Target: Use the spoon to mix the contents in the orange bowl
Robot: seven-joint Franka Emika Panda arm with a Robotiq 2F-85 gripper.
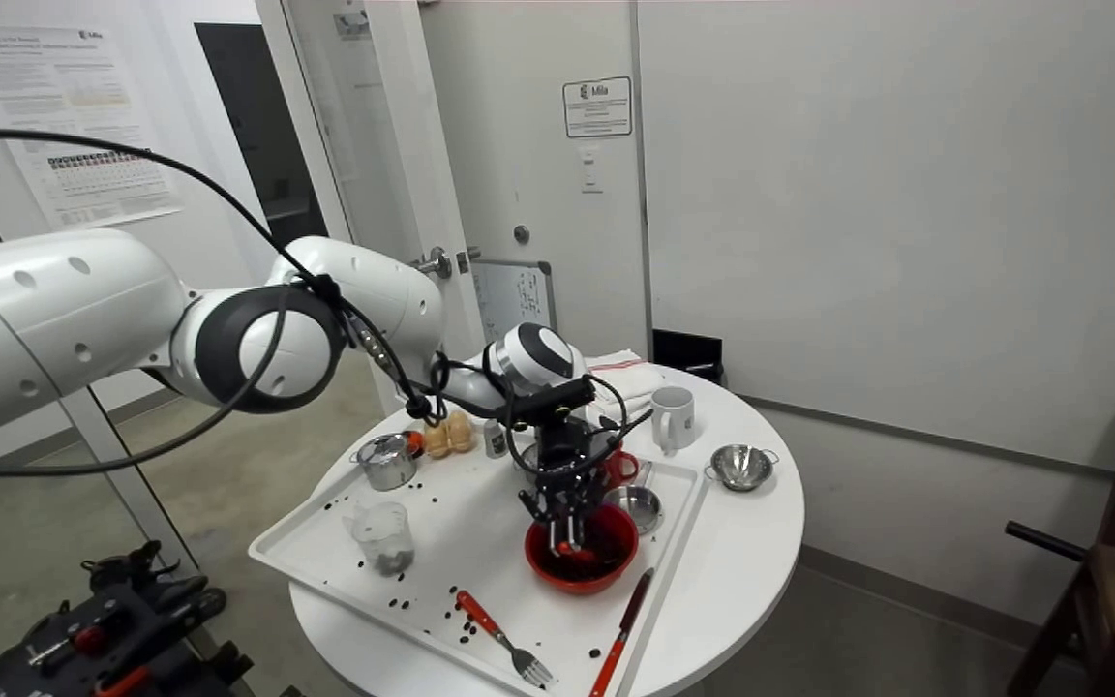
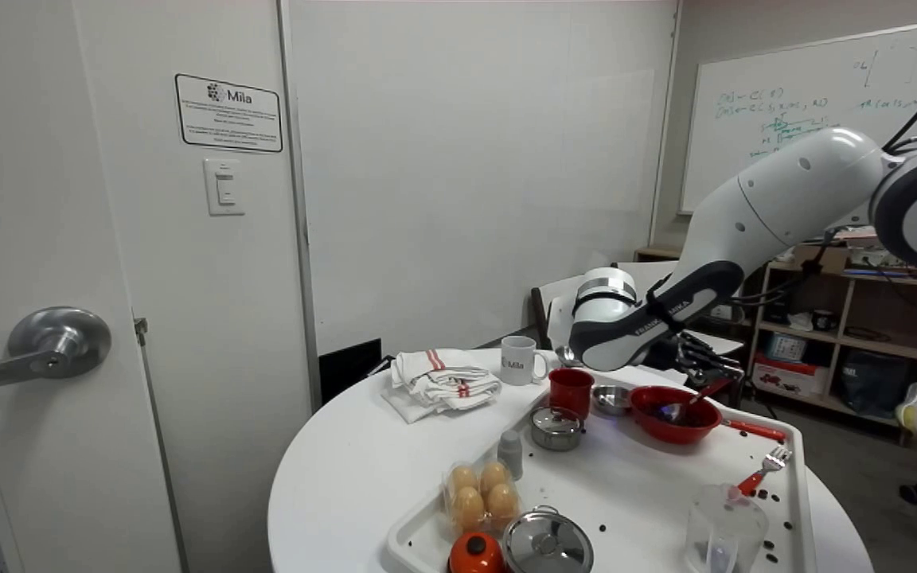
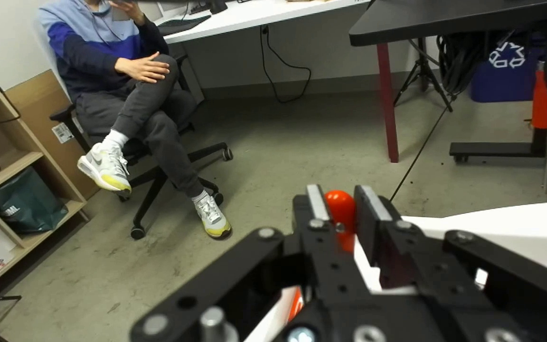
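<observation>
Spoon (image 2: 712, 389) slants head-down into the bowl (image 2: 669, 433), your gripper (image 3: 345, 205) closed on its handle (image 3: 341, 213), so you likely have grasp and placement done, with mixing the contents (image 2: 695, 419) left to do or finish.

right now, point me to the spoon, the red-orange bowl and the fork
Spoon (image 2: 711, 391), in an exterior view, on its red handle.
Red-orange bowl (image 2: 669, 434), in an exterior view, on its outer wall.
Fork (image 1: 485, 620), in an exterior view, on its red-orange handle.

Gripper (image 2: 725, 379) holding a tilted spoon (image 2: 704, 395), its head (silvery) in the orange bowl (image 2: 672, 434), small metal bowl (image 2: 610, 403) just beside
</observation>
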